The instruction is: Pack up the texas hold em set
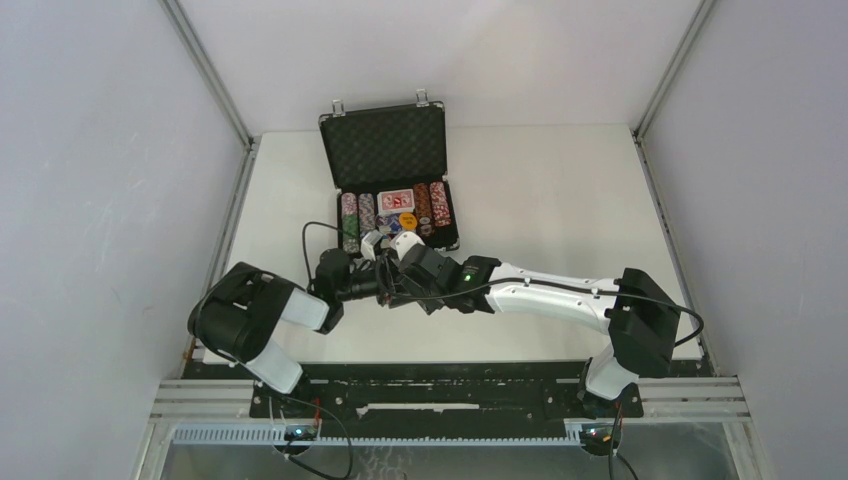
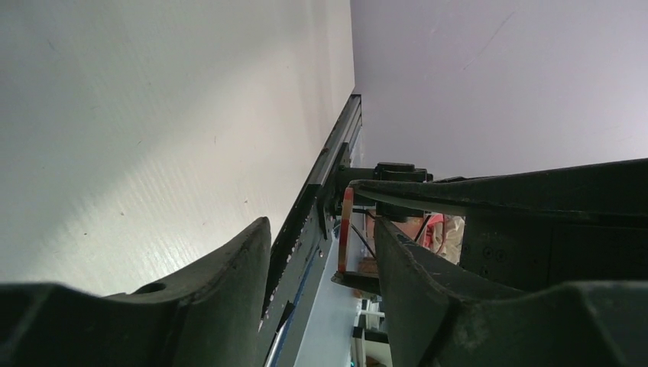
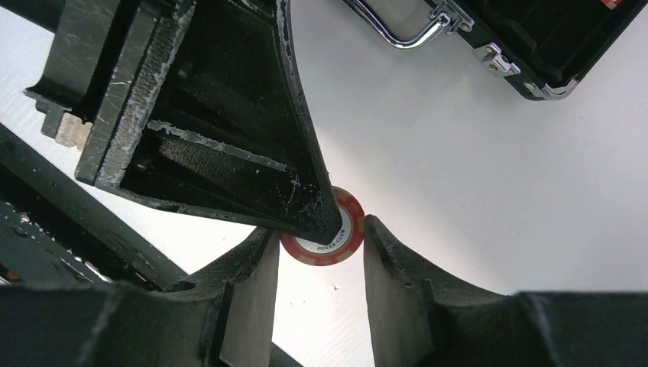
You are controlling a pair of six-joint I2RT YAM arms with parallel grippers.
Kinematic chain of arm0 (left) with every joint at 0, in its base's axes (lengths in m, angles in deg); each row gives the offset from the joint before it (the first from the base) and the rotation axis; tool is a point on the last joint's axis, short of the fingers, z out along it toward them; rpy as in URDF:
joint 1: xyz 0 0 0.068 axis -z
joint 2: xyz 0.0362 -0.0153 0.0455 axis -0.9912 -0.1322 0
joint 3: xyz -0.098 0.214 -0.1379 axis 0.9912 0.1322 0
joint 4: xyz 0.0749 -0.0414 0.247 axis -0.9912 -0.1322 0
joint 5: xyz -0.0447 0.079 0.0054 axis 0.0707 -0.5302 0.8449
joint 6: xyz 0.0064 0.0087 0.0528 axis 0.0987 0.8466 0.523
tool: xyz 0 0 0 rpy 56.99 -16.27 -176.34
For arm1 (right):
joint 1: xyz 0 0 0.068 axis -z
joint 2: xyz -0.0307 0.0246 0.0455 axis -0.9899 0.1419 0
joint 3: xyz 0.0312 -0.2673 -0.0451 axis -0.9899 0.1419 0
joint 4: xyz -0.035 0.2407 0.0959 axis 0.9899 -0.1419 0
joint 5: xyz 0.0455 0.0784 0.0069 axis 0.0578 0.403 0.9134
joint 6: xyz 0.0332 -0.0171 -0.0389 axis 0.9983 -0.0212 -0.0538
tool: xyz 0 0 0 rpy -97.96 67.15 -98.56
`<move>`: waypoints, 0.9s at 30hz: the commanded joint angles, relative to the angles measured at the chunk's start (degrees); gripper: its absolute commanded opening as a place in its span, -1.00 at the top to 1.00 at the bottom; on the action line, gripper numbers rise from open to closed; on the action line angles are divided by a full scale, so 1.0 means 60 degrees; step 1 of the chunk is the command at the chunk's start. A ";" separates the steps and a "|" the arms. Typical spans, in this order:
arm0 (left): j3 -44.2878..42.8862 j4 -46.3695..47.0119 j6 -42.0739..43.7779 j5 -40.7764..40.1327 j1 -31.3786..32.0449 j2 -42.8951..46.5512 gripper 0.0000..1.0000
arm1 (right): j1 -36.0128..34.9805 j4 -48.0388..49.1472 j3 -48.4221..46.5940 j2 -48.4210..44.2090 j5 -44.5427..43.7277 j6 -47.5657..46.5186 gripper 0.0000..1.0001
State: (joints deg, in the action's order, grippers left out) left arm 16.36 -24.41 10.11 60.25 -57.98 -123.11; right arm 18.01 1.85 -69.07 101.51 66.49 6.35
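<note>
Fingers of right gripper hold red chip up near case. Left gripper parted, empty, tip overlapping chip: clear it.

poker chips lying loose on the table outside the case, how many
0 seen: a red-and-white striped round poker chip is held up between the right gripper's fingers; some may be hidden from view.
</note>
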 commanded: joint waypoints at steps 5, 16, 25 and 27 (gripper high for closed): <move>-0.0535 0.0062 0.0348 0.0077 0.0199 0.0012 0.04 | 0.0033 0.0339 -0.0023 -0.0308 0.0026 -0.0098 0.11; -0.0539 0.0168 0.0279 0.0121 0.0235 -0.0057 0.40 | 0.0033 0.0363 -0.0029 -0.0191 0.0031 -0.0068 0.12; -0.0408 0.1352 -0.0143 0.0147 0.0256 -0.0261 0.99 | 0.0019 0.0380 -0.0030 -0.0135 0.0065 -0.0047 0.11; -0.0399 0.1758 -0.0243 0.0154 0.0251 -0.0355 0.99 | 0.0040 0.0319 -0.0022 -0.0156 0.0006 -0.0026 0.09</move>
State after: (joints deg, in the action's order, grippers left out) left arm 15.22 -21.57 10.20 60.51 -56.64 -124.40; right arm 18.01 2.18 -68.80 101.53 67.47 6.39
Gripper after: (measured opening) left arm 0.014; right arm 0.445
